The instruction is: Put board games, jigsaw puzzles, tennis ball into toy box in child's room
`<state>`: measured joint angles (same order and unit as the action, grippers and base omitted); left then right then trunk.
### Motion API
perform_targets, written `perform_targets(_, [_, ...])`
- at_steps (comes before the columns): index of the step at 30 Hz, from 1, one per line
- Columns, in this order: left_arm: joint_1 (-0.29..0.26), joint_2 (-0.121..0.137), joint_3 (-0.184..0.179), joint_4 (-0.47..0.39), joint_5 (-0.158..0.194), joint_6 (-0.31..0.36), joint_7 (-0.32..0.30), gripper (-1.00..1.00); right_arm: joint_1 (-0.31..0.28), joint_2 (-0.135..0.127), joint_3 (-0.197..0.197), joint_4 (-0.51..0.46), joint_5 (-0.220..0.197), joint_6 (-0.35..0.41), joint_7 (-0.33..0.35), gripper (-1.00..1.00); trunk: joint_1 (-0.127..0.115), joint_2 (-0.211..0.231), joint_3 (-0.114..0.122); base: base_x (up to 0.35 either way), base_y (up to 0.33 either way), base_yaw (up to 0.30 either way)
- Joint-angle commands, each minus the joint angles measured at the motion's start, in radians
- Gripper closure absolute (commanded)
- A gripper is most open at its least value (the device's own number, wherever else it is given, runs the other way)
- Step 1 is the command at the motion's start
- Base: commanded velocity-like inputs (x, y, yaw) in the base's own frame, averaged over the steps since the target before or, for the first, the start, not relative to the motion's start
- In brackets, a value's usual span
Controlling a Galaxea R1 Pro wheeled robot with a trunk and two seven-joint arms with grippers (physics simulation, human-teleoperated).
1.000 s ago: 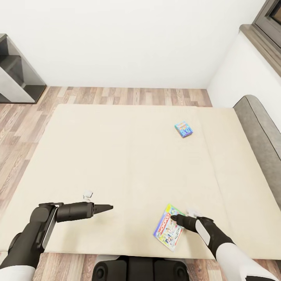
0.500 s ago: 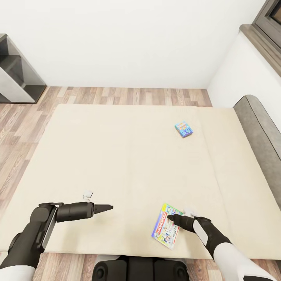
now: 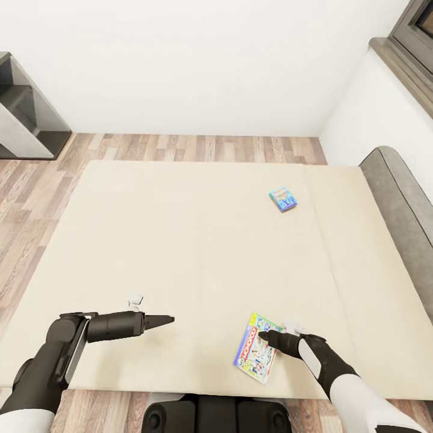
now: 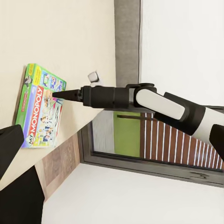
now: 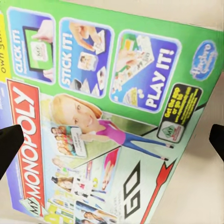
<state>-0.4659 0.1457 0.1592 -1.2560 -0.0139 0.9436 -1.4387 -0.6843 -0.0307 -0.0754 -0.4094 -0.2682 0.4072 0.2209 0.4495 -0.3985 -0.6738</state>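
On the beige bed (image 3: 180, 240) lie two board games. A green Monopoly box (image 3: 255, 350) rests flat near the front edge at the right, and a small blue box (image 3: 282, 199) lies farther back. My right gripper (image 3: 263, 334) hovers over the Monopoly box (image 5: 107, 116). It is open, its fingertips (image 5: 9, 144) spread wide with the lid between them. From the left wrist, that gripper (image 4: 55, 94) points at the box (image 4: 39, 112). My left gripper (image 3: 168, 318) is held over bare mattress to the left, open and holding nothing. The toy box and table are out of view.
The bed's grey headboard (image 3: 403, 192) runs along the right side. A grey shelf unit (image 3: 24, 114) stands at the far left on the wood-plank floor (image 3: 198, 147). A dark-framed window (image 3: 415, 30) sits in the upper right corner. My base (image 3: 213, 418) is against the bed's front edge.
The Monopoly box has turned a little and slid slightly left under my right gripper, which shifted with it. The left arm has not moved.
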Motion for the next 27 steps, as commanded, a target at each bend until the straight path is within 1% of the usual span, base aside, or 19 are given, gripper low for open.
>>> perform_targets(1, [0.000, 0.000, 0.000, 0.000, -0.002, 0.011, -0.005, -1.00, 0.000, 0.001, -0.006, -0.001, -0.002, 0.007, 0.003, -1.00, 0.001, -0.002, -0.001, 0.000, 0.000, 0.000])
perform_targets(6, [0.000, 0.000, 0.001, 0.000, -0.001, 0.011, -0.005, -1.00, 0.000, 0.004, -0.006, -0.002, -0.002, 0.007, 0.003, -1.00, 0.001, -0.002, -0.003, 0.000, 0.000, 0.000])
perform_targets(16, [0.000, 0.000, 0.001, 0.000, -0.002, 0.011, -0.005, -1.00, 0.000, 0.004, -0.006, -0.002, -0.002, 0.007, 0.004, -1.00, 0.001, -0.002, -0.015, 0.000, 0.000, 0.000])
perform_targets(27, [0.000, 0.000, 0.001, 0.000, -0.001, 0.011, -0.005, -1.00, 0.000, 0.005, -0.006, -0.002, -0.002, 0.007, 0.005, -1.00, 0.001, -0.002, -0.018, 0.000, 0.000, 0.000])
